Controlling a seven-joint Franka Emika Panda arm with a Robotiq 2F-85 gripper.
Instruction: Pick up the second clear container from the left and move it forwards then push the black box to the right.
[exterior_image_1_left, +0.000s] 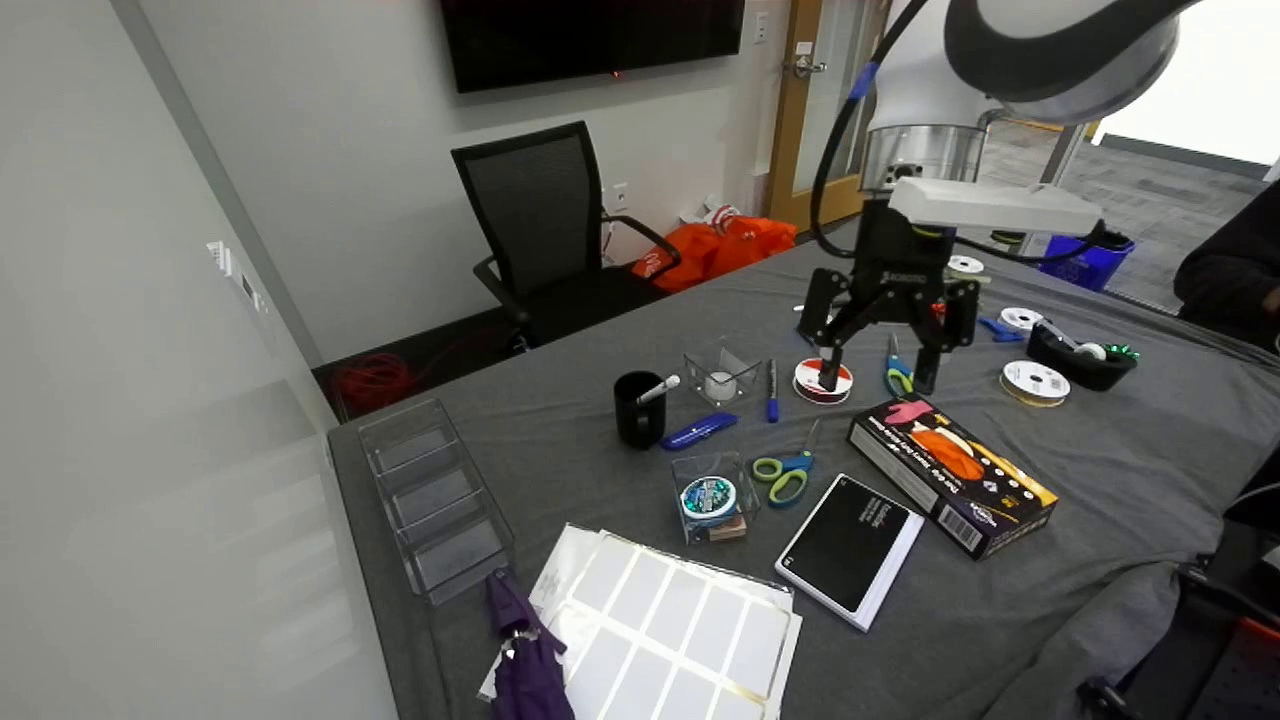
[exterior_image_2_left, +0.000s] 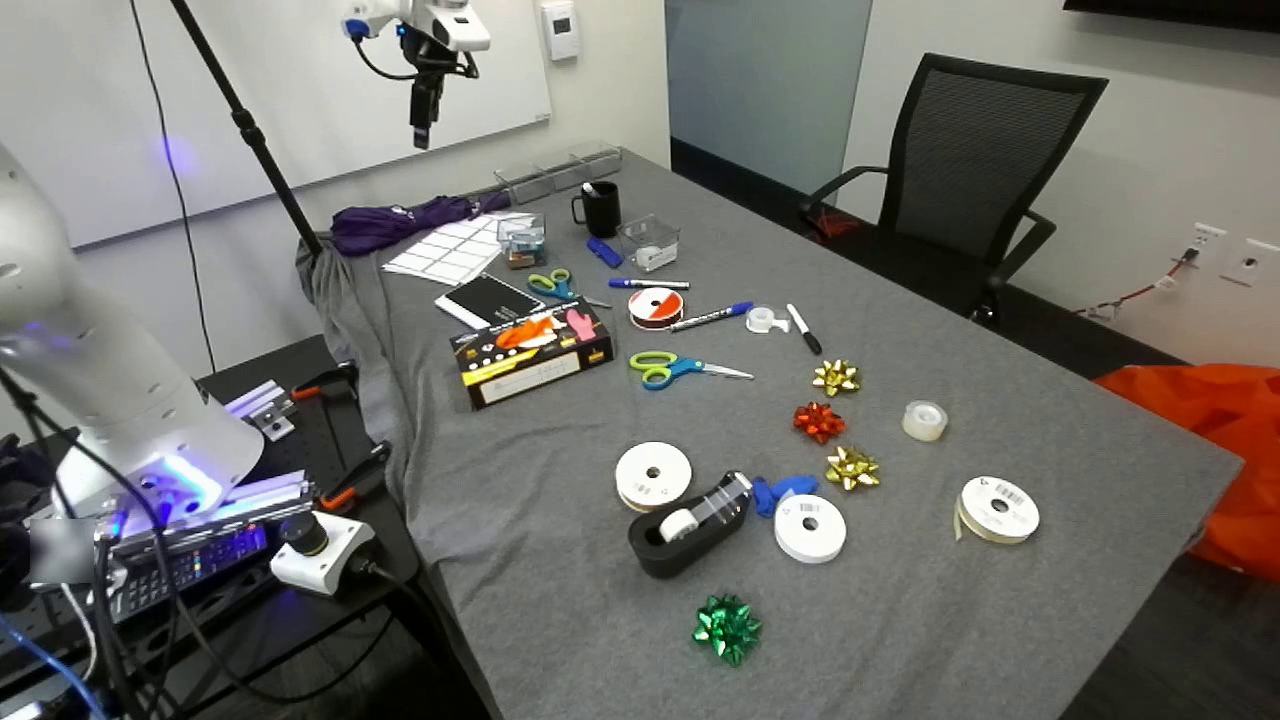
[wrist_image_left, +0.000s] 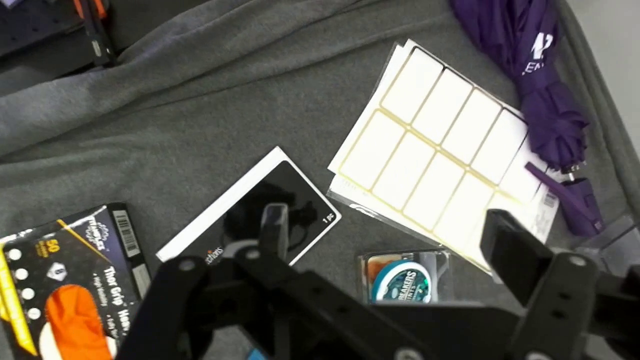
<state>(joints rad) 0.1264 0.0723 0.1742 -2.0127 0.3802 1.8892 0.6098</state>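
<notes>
Step 1, prob. pre-grasp: end effector (exterior_image_1_left: 877, 381) wide, holding nada, worktop (exterior_image_2_left: 560, 430) well below it. 2nd clear container (wrist_image_left: 442, 264) (teal inside) is down there too, under its gap per wrist view; black box (exterior_image_1_left: 950, 470) off to one side. Next: descend, align, clamp; box push later.

We see matt, wrinkled grey cloth (exterior_image_2_left: 740, 425), a clear container (exterior_image_1_left: 724, 466) of smooth, glossy plastic, and a black box (exterior_image_1_left: 950, 470) that looks like card with a light sheen. The black-topped slab (wrist_image_left: 247, 207) shines enough to show us reflections, the label sheets (wrist_image_left: 430, 160) look like smooth paper with shiny gold lines, the purple umbrella (wrist_image_left: 555, 115) is crumpled fabric, and the green bow (exterior_image_2_left: 727, 630) gleams like metallic foil.
</notes>
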